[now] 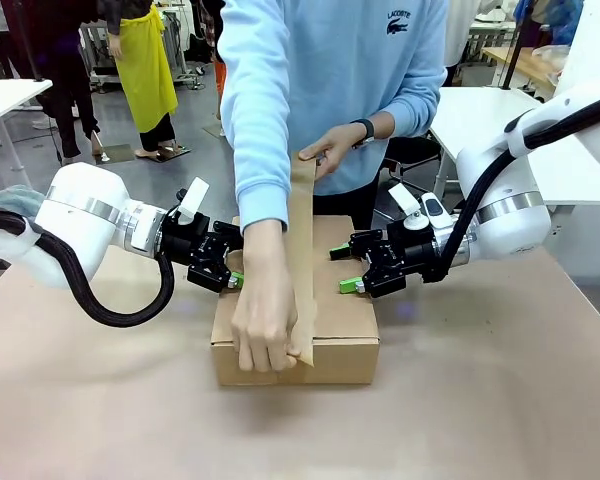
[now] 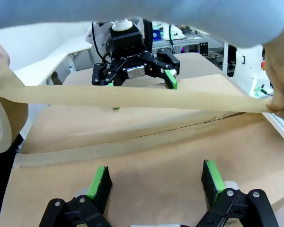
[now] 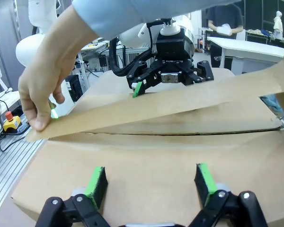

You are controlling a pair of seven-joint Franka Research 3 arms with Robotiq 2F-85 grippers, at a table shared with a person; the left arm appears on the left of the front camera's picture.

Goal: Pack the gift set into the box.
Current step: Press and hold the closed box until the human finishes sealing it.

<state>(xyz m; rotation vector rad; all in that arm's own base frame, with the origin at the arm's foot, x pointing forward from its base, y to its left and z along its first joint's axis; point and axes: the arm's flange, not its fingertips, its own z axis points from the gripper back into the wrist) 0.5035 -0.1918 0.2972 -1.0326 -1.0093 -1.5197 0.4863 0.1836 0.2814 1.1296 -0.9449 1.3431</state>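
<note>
Box (image 1: pixel 325 340): mid-table, flaps closed, a person's hand (image 1: pixel 265 335) stretching tape (image 1: pixel 302 260) along its seam. Left gripper (image 1: pixel 223 268) and right gripper (image 1: pixel 352 268): open, empty, flanking. I'd steady both flaps, clear of the tape.

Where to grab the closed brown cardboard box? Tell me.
Press it between both arms at its left and right end walls, coming in sideways: the brown cardboard box looks too wide for the open left gripper or right gripper alone, and a person's brown paper tape spans the top.
</note>
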